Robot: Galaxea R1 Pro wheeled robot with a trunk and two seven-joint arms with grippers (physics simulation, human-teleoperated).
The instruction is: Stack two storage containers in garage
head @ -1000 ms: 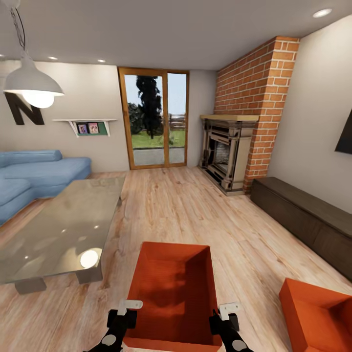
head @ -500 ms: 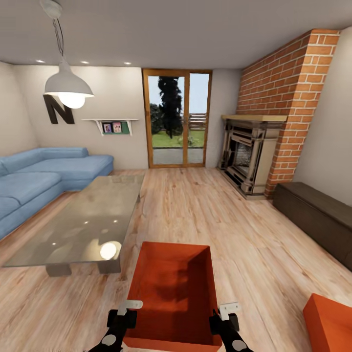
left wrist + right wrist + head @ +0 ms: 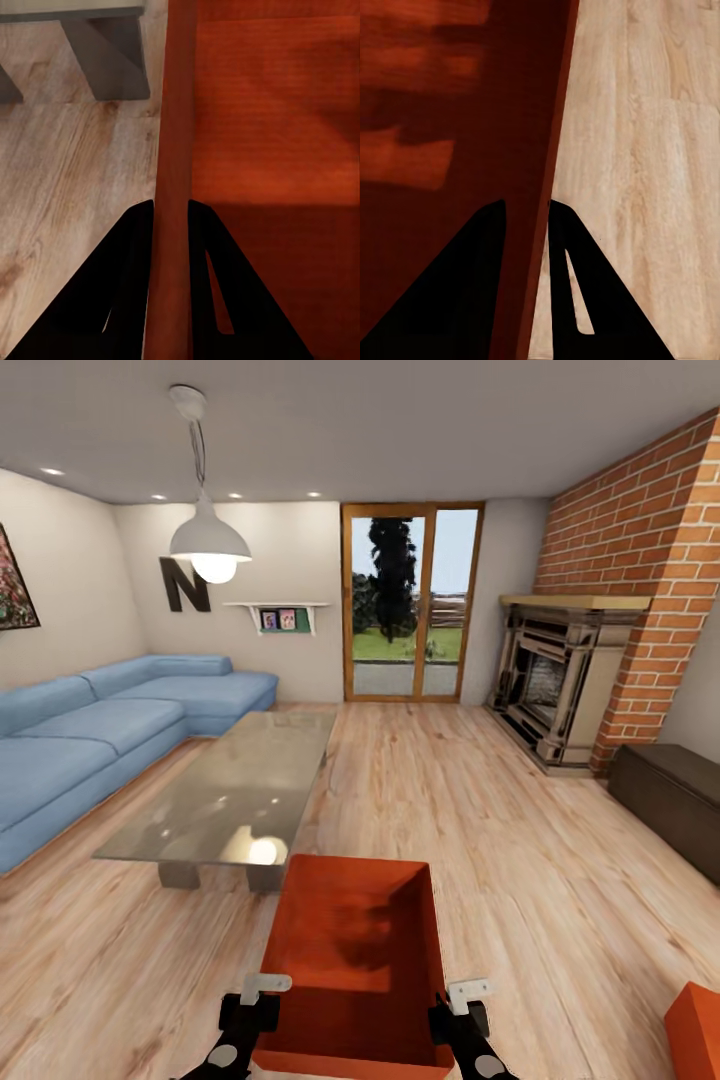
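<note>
Up front, the held storage container (image 3: pixel 355 960) hangs over the wood floor (image 3: pixel 520 840); left gripper (image 3: pixel 171 225) and right gripper (image 3: pixel 526 225) each pinch a side wall, arms low, reaching forward. Second container (image 3: pixel 697 1028) sits aside.

An orange-red open-top storage container (image 3: pixel 355 960) sits level between the left gripper (image 3: pixel 171 214) and right gripper (image 3: pixel 526 210), each pinching a side wall, while the second container's corner (image 3: pixel 695 1028) lies well off beyond the right gripper.

left gripper (image 3: pixel 262 988) and right gripper (image 3: pixel 462 996) low, forward, jaws clamped
</note>
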